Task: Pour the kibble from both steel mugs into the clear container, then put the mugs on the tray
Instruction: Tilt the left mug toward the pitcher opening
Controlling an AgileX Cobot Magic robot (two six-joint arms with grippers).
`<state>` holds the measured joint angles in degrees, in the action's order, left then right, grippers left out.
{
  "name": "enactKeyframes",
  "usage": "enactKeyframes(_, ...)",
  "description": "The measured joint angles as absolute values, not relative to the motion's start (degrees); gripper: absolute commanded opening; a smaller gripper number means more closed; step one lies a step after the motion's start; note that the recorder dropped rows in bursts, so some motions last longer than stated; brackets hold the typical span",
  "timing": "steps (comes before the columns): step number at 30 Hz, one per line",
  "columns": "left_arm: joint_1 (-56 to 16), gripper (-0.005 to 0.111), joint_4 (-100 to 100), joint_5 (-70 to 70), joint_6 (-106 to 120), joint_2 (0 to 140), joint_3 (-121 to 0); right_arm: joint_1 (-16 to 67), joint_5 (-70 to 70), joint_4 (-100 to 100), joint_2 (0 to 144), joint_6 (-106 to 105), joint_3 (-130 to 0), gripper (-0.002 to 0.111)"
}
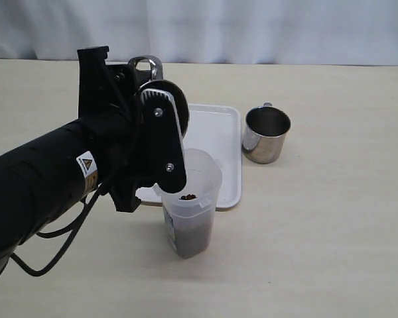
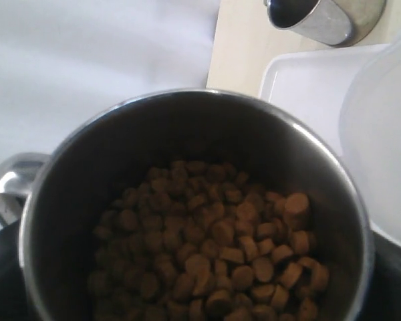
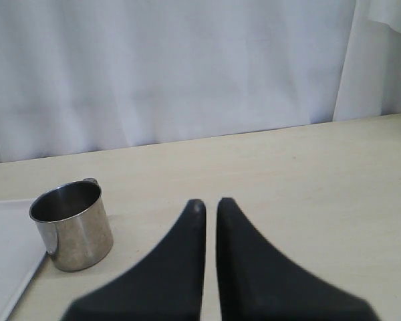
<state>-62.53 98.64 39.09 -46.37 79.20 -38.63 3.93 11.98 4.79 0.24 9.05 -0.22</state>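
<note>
My left gripper (image 1: 160, 132) is shut on one steel mug (image 1: 148, 66), raised and tipped over the clear container (image 1: 194, 179). The mug's handle and part of its rim show past the arm in the exterior view. The left wrist view looks into that mug (image 2: 187, 127), where kibble (image 2: 220, 247) lies heaped toward its lower side. A few pellets (image 1: 188, 197) show inside the container, through its mouth. The second steel mug (image 1: 266, 134) stands upright right of the tray (image 1: 215, 132). My right gripper (image 3: 210, 204) is shut, holds nothing, and is out of the exterior view.
The white tray lies just behind the container, its near edge touching or close to it. In the right wrist view the second mug (image 3: 73, 227) stands beside the tray's corner (image 3: 7, 261). A white curtain hangs behind the table's far edge.
</note>
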Motion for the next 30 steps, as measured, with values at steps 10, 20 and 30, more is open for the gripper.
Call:
enactKeyframes(10,-62.5,0.0,98.6,39.4,-42.0,81.5,-39.1,3.9,12.0,4.8,0.2,9.0,-0.2,0.005)
enactKeyframes(20,-62.5,0.0,98.6,39.6,-37.6,83.0,-41.0,3.9,12.0,4.8,0.2,9.0,-0.2,0.005)
enactKeyframes(30,-62.5,0.0,98.6,39.6,-32.8,83.0,-41.0,3.9,12.0,4.8,0.2,9.0,-0.2,0.005)
